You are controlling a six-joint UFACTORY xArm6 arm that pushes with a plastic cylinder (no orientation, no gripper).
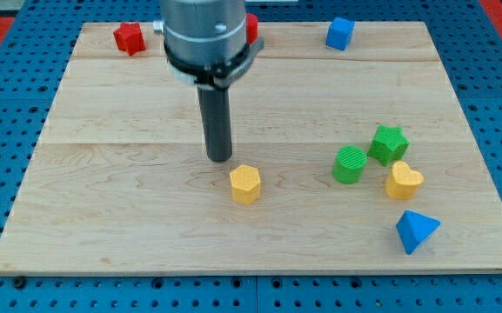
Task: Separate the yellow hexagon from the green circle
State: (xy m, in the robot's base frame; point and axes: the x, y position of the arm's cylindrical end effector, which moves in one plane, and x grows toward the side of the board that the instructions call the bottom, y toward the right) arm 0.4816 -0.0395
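The yellow hexagon (245,183) lies near the middle of the wooden board, toward the view's bottom. The green circle (350,164) stands well to its right, apart from it. My tip (220,157) rests on the board just above and left of the yellow hexagon, with a small gap between them. The dark rod rises from the tip to the grey arm body at the view's top.
A green star (389,143) sits next to the green circle on its upper right. A yellow heart (403,181) lies right of the circle. A blue triangle (416,230) is at lower right. A red block (130,38), a blue block (340,33) and another red block (251,28) behind the arm line the top edge.
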